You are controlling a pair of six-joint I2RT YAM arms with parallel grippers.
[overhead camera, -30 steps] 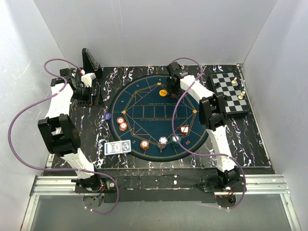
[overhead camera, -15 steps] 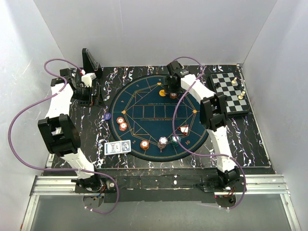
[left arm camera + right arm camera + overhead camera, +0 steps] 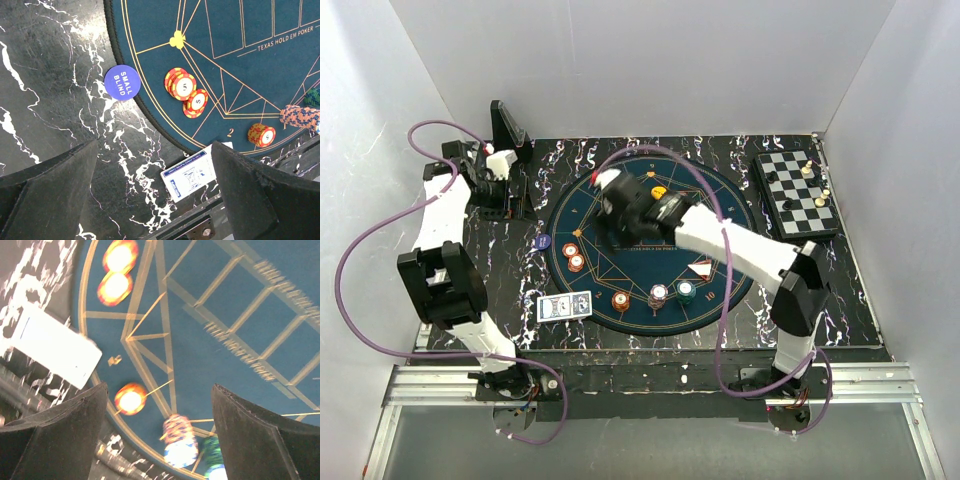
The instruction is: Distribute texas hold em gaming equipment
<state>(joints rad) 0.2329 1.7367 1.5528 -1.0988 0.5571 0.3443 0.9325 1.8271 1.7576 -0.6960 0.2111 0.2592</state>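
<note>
My right gripper is open and empty above the left-middle of the round mat; its view is blurred. Under it lie two orange chips, a single orange chip, a maroon stack and a teal stack. The blue-backed cards lie off the mat's near-left edge. The blue disc lies left of the mat. The yellow disc and the triangle marker lie on the mat. My left gripper is open and empty, raised at the back left.
The round dark-blue mat fills the middle of the marbled board. The chessboard with small pieces sits at the back right. A black stand rises at the back left beside my left gripper. White walls close in three sides.
My right arm has swung left from the mat's far edge by the yellow disc to over the mat's left-middle. The left arm has barely moved.
</note>
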